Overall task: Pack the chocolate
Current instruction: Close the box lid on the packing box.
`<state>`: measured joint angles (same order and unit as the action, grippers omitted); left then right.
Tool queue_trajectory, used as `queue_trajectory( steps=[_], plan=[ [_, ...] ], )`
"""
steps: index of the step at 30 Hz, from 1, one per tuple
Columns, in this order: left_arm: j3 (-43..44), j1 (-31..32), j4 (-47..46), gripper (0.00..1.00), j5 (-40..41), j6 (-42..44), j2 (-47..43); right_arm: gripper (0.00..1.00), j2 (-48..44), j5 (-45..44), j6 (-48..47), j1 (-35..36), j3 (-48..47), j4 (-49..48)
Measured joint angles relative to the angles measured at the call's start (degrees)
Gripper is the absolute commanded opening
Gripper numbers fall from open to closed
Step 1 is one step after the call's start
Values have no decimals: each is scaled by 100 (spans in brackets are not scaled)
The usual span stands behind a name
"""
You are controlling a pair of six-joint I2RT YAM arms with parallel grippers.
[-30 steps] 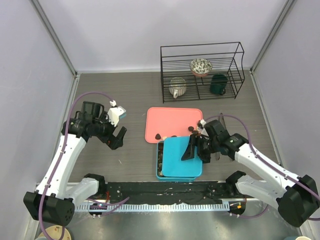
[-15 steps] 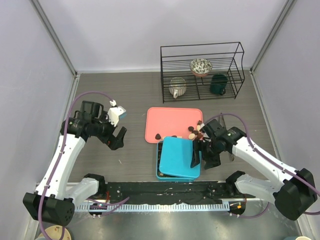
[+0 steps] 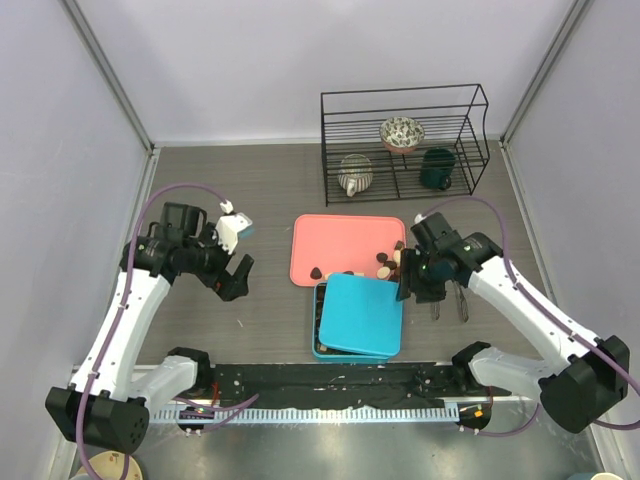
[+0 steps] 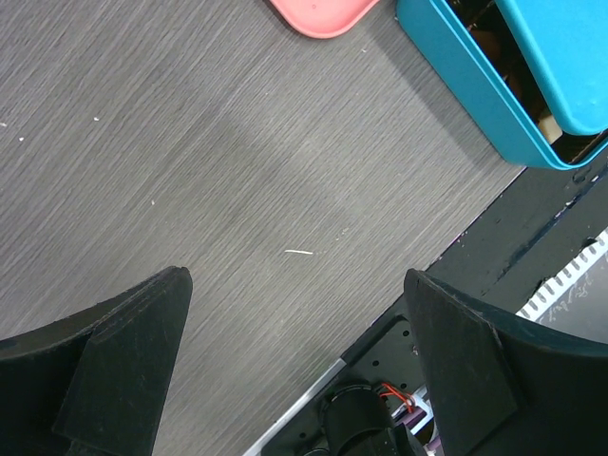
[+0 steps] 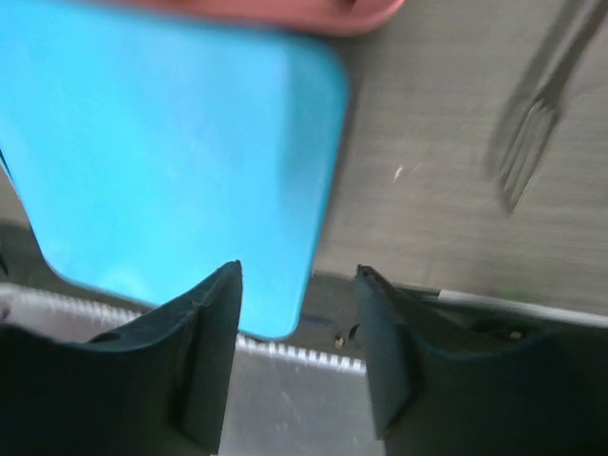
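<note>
Several small chocolate pieces lie along the near edge of the pink tray (image 3: 345, 240): a dark one (image 3: 316, 271) at the left, brown and cream ones (image 3: 384, 264) at the right. The teal box (image 3: 319, 318) stands just in front of the tray. Its teal lid (image 3: 362, 314) (image 5: 171, 142) lies askew on it, leaving a strip of brown compartments bare on the left. My right gripper (image 3: 414, 286) (image 5: 299, 275) hovers open over the lid's right edge with nothing between its fingers. My left gripper (image 3: 237, 276) (image 4: 294, 285) hangs wide open over bare table, left of the box (image 4: 475, 90).
A black wire rack (image 3: 404, 145) at the back holds a patterned bowl (image 3: 402, 132), a striped pot (image 3: 355, 175) and a dark green mug (image 3: 437, 168). A fork (image 5: 532, 123) and dark utensils (image 3: 455, 300) lie right of the box. The black base rail (image 3: 330, 385) runs along the near edge.
The right gripper let the tilted lid down onto the box, then drew back toward the tray's right corner. The left arm has not moved.
</note>
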<state>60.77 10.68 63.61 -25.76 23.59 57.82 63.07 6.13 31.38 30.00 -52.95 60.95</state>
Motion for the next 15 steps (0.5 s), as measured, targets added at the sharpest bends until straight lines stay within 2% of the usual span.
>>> queue_trajectory(
  steps=[2,3,7,15],
  plan=[
    [-17,0,-4,100,0,42,0,52,20,-326,46,-195,-118,-142],
    [-28,0,-7,100,0,59,0,59,24,-483,70,-271,-120,-269],
    [-105,0,-15,100,2,98,-28,70,177,-1003,295,-376,17,-778],
    [-127,0,2,100,-4,240,-181,72,636,-1346,1023,-387,798,-1816]
  ],
)
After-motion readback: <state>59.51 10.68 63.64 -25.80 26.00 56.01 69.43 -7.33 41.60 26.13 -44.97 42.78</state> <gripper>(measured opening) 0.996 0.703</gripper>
